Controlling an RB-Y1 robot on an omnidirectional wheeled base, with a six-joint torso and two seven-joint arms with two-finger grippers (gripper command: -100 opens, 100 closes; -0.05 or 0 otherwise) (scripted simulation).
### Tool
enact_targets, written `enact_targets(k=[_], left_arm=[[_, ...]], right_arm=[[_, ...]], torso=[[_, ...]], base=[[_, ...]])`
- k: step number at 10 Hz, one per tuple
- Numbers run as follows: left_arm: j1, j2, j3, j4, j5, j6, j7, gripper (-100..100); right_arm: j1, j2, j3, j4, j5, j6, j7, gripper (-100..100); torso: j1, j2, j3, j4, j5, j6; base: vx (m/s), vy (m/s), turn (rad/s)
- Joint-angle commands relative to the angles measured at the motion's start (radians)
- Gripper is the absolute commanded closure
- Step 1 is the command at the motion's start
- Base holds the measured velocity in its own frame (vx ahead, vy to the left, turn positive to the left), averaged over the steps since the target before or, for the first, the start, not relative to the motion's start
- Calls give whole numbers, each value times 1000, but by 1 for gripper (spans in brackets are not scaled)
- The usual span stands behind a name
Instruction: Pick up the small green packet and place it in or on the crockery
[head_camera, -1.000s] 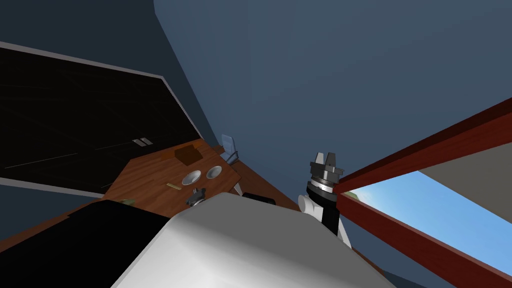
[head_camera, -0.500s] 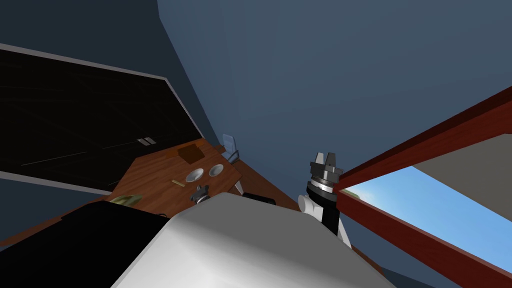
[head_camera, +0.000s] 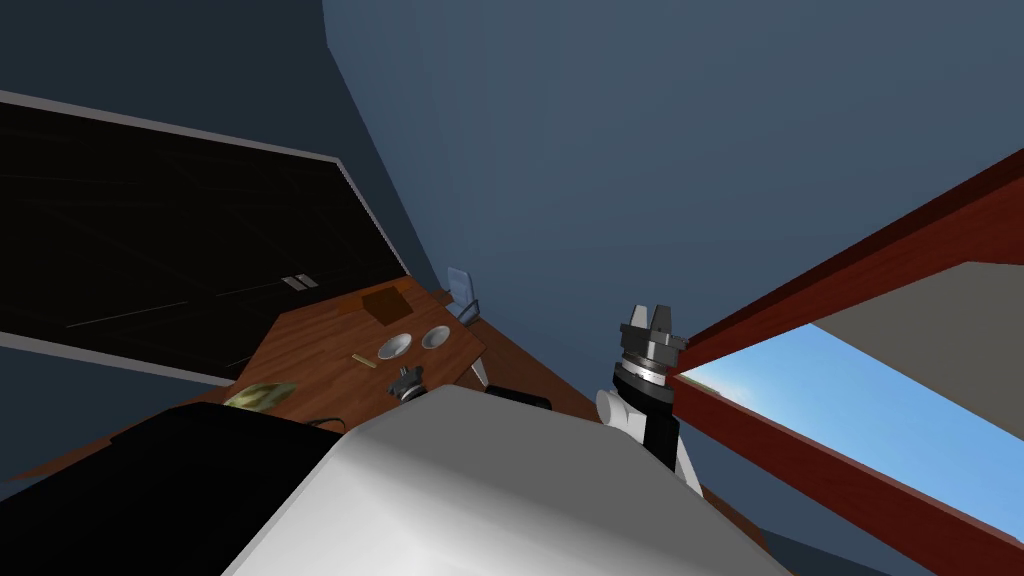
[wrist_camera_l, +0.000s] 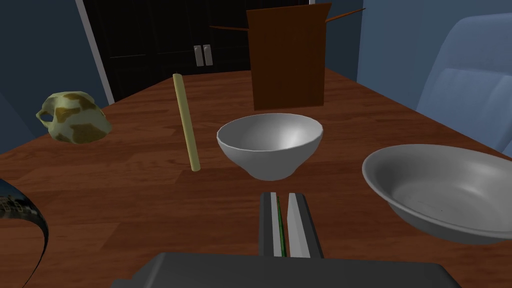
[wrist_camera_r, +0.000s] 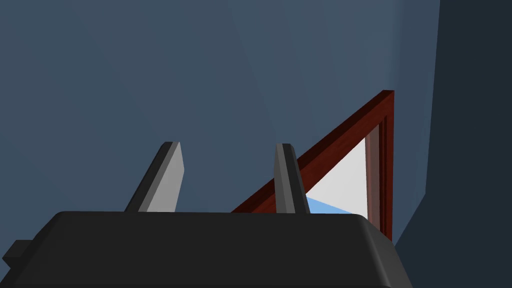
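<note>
Tabletop (wrist_camera_l: 125, 190) below; left claw (wrist_camera_l: 282, 196) pinches green packet (wrist_camera_l: 280, 225).

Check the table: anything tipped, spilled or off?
The mottled jug looks tipped on its side on the table, across the yellow stick from the deep bowl. That and the shallow bowl stand upright; nothing spilled.

On the table (wrist_camera_l: 125, 200): bowl (wrist_camera_l: 270, 142) between stick (wrist_camera_l: 186, 121) and dish (wrist_camera_l: 445, 190) — box (wrist_camera_l: 288, 57) behind, jug (wrist_camera_l: 73, 116) beyond the stick.

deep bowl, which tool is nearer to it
Left. The left tool is just short of the deep bowl, shut on the packet; the right tool is up by the window.
</note>
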Motion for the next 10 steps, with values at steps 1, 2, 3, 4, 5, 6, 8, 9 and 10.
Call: enact_targets(k=[1, 2, 3, 4, 5, 6, 8, 9, 10], left_arm=[[0, 0, 0, 0, 0, 0, 0, 100], [0, 0, -2, 0, 3, -1, -2, 0], [-16, 16, 9, -22, -32, -5, -21, 100], [-20, 21, 11, -28, -41, -5, -27, 100], [-31, 31, 18, -42, -61, -5, -40, 100], [-31, 31, 18, -42, -61, -5, -40, 100], [-62, 58, 37, -76, -111, -1, -73, 100], [-62, 58, 37, -76, -111, -1, -73, 100], [-80, 72, 49, -93, -135, 4, -89, 100]], right_arm=[[0, 0, 0, 0, 0, 0, 0, 0], [0, 0, 0, 0, 0, 0, 0, 0], [0, 0, 0, 0, 0, 0, 0, 0], [0, 0, 0, 0, 0, 0, 0, 0], [0, 0, 0, 0, 0, 0, 0, 0], [0, 0, 0, 0, 0, 0, 0, 0], [0, 0, 0, 0, 0, 0, 0, 0], [0, 0, 0, 0, 0, 0, 0, 0], [0, 0, 0, 0, 0, 0, 0, 0]], torso=[[0, 0, 0, 0, 0, 0], [0, -1, -1, 0, 0, 0], [0, -2, -1, 0, 0, 0], [-5, 0, 0, 0, -1, 0], [-11, 2, 1, 0, -2, 1], [-14, 3, 2, 1, -3, 1], [-9, 3, 2, 1, -3, 1], [-12, 4, 2, 1, -4, 1], [-10, 2, 1, 0, -3, 2]], base=[[-15, -2, -1], [0, 0, 0], [-54, -93, 73], [-92, -174, 62], [-100, -188, 57], [-72, -111, 22], [-100, -132, 66], [-68, -120, 21], [-79, -133, 29]])
